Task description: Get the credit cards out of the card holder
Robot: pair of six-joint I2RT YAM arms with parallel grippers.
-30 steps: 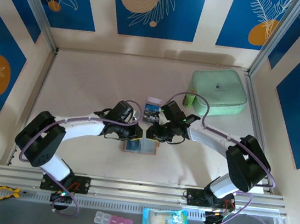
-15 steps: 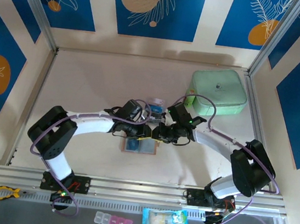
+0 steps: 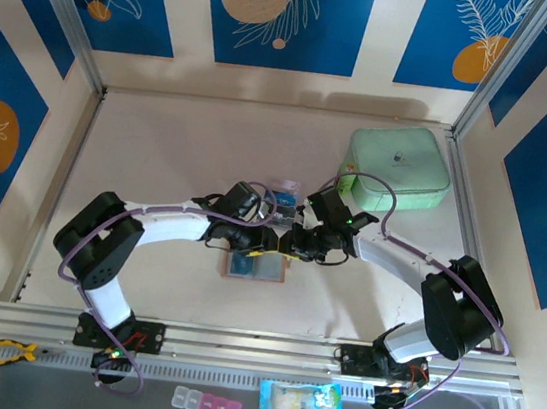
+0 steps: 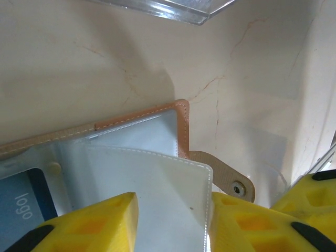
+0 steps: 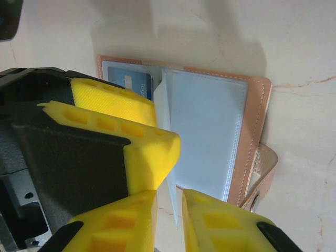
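Table [image 3: 160, 149], centre: card holder [image 3: 245, 266] lies open and flat, long axis 9-to-3 in the top view, both wrists meeting over its 12 o'clock edge. Right gripper [image 5: 169, 202] narrow, not gripping the holder's upright clear leaf. Left gripper [image 4: 170, 210] part-open, fingers either side of that leaf, nothing clamped. Credit card [image 5: 128, 79] sits in the pocket at 11 o'clock from the right fingertips. In the left wrist view it's at 9 o'clock, just beside the left finger. Left arm looks nearer for the pull.
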